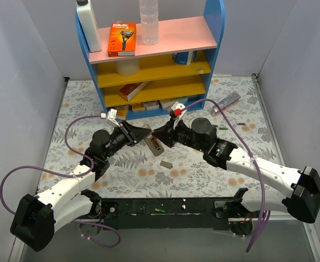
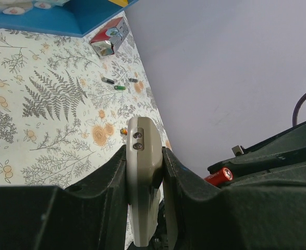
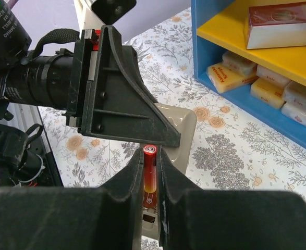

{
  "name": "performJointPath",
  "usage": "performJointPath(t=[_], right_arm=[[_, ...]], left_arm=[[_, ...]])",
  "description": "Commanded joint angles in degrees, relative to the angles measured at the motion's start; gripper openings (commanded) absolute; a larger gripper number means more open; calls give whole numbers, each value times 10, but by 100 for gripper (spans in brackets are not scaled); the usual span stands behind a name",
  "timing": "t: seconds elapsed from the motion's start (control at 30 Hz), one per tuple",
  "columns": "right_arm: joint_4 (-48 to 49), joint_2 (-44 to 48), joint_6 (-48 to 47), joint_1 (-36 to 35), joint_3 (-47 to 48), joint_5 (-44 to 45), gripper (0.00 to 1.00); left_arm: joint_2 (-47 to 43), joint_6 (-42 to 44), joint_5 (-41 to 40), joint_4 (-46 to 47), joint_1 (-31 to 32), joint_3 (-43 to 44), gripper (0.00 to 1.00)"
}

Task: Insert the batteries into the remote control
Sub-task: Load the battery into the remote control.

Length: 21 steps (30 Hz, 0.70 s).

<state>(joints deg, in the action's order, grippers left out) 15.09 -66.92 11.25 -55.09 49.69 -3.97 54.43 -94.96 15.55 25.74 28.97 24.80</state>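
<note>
Battery (image 3: 150, 174) between right fingers (image 3: 126, 192) is hidden from overhead.

The remote control (image 2: 142, 172) is matt grey plastic, the battery (image 3: 150, 173) glossy red with a metal end.

The left hand (image 1: 144, 134) and right hand (image 1: 161, 135) crowd each other, the shelf (image 1: 215, 52) just behind; table (image 1: 203, 177) nearer lies open.
</note>
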Motion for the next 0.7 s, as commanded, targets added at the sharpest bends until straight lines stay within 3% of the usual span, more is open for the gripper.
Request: performJointPath(t=[0.0, 0.67], right_arm=[[44, -8, -16, -6, 5, 15, 1], [-18, -46, -53, -19, 17, 60, 1]], left_arm=[[-17, -26, -17, 24, -2, 4, 0], [-34, -38, -27, 48, -3, -11, 0]])
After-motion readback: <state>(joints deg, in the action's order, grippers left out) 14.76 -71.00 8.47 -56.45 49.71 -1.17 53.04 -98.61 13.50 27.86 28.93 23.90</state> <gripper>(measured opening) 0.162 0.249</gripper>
